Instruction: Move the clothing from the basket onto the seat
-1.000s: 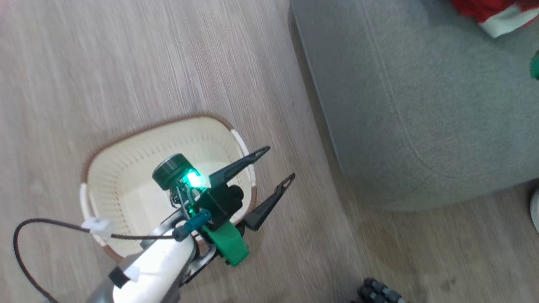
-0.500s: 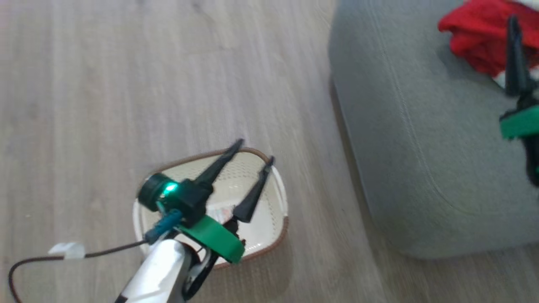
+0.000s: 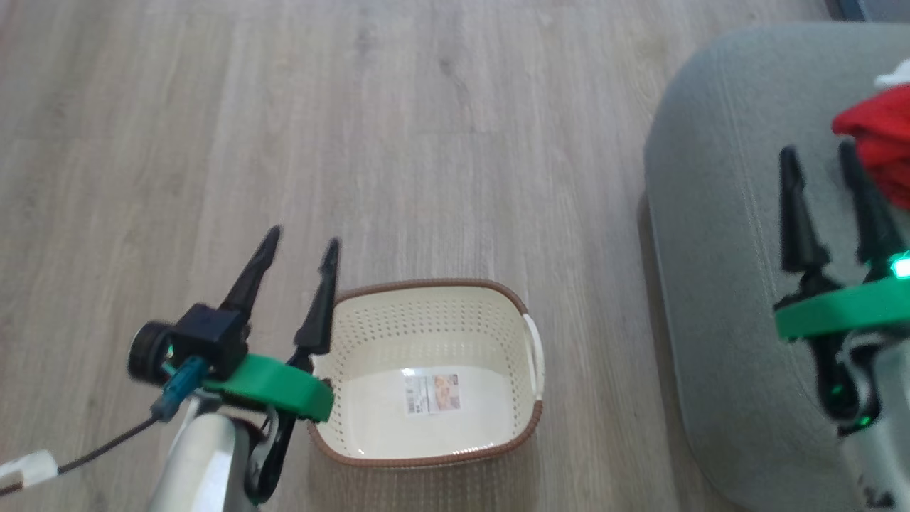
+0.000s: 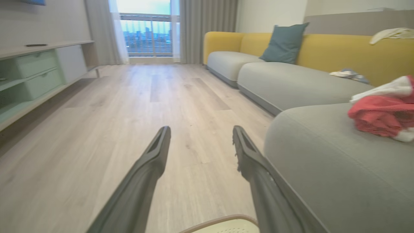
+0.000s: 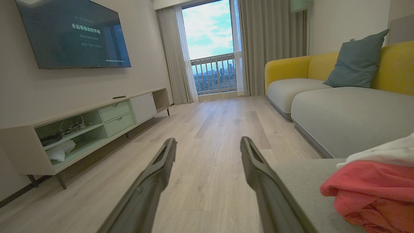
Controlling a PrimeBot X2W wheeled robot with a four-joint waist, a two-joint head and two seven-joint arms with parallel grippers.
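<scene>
Two wide, empty grippers: left pincer [image 3: 303, 238] and right pincer [image 3: 817, 149]. In the basket [image 3: 426, 316], only a label [image 3: 431, 392]. On the seat [image 3: 711, 249], the clothing [image 3: 878, 139], just right of the right pincer, well apart from the left; task apparently complete.

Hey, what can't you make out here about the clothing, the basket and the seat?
Head view's right edge cuts off the clothing; garment count unclear.
The left hand hides the basket at its left corner, head view.
Print on the label: too small, blurred, head view.
Right and bottom edges cut the seat, head view.
</scene>
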